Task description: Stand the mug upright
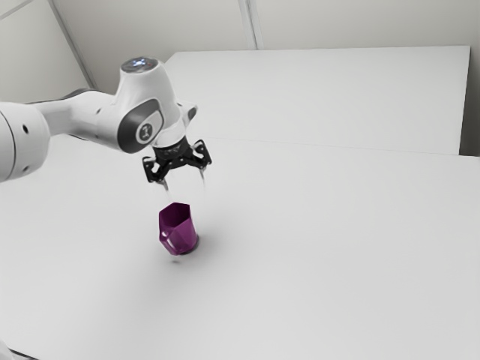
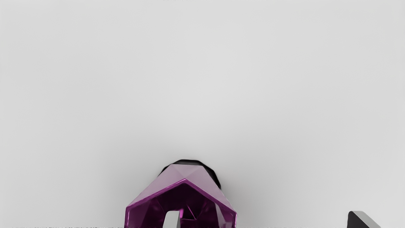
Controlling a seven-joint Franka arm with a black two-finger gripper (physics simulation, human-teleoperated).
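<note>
Nearest in the exterior view is the broad bench (image 1: pixel 337 270), pale grey-white and smooth, with a soft shadow around the mug (image 1: pixel 184 232). The mug sits on it, on the exterior view's left side, its mouth facing up and its body looking slightly slanted; whether it stands fully upright I cannot tell. It is a glossy, see-through purple, with flat facets, an angular rim and a handle (image 1: pixel 168 241) on the side facing the exterior camera. A dark edge shows around its base in the wrist view. Inside the mouth, deep purple facets catch thin highlights.

The tool (image 1: pixel 187 192) is over the mug, its fingers (image 2: pixel 172 220) spread wide and holding nothing. In the wrist view one finger overlaps the mouth, while the other stands off to the mug's side.

The white arm (image 1: pixel 105 120) comes in from the exterior view's left. Beyond a faint line lies another pale, flat surface (image 1: pixel 322 97), and behind it rise light walls (image 1: pixel 360 22) with a vertical strip (image 1: pixel 251 22).
</note>
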